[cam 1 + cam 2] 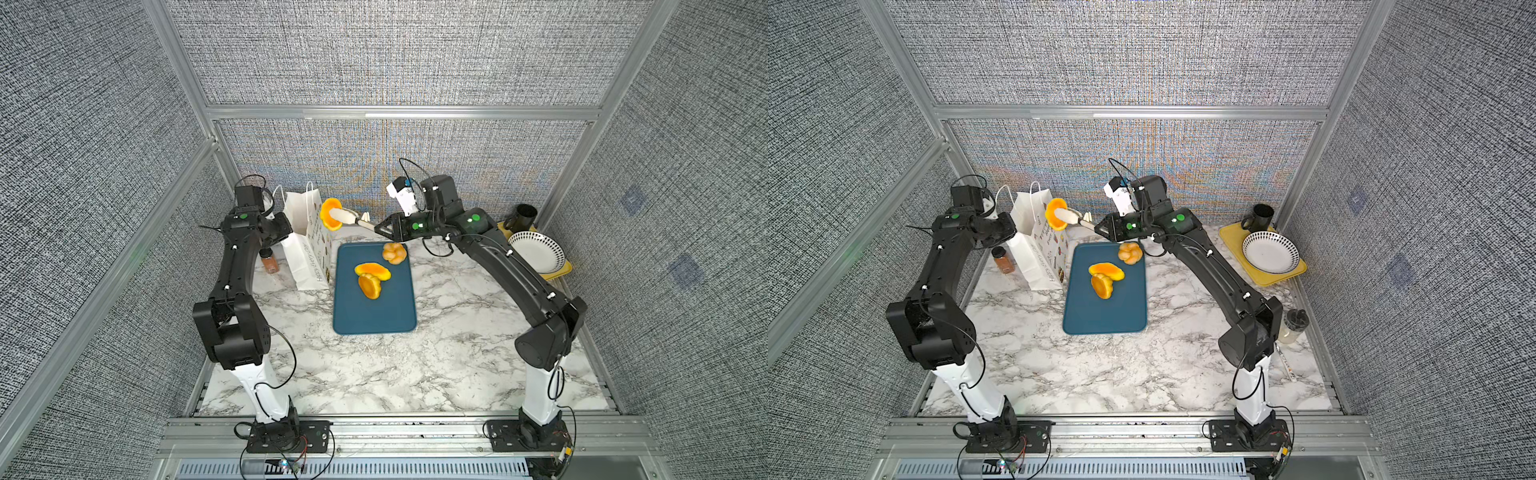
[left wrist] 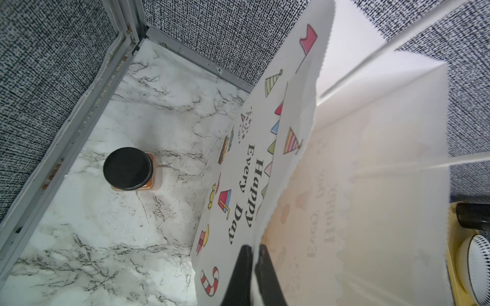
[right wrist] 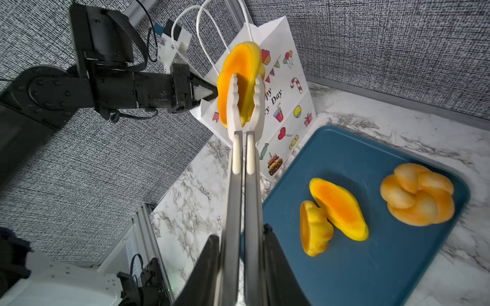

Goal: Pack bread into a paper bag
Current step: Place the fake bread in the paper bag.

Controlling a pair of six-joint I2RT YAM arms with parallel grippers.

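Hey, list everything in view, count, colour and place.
paper bag: 1, white, back left, upright
tray: 1, blue, centre
tongs: 1, grey and cream, by bag's mouth
oval buns: 3, orange-yellow, one in tongs, two on tray
knotted roll: 1, pale golden, tray's far corner
spice jar: 1, black lid, left of bag
mat: 1, yellow, back right
bowl: 1, white patterned, on mat
mug: 1, black, mat's far corner
bottle: 1, black cap, right edge
left end effector: 1, black, shut on bag rim
right end effector: 1, black, shut on tongs
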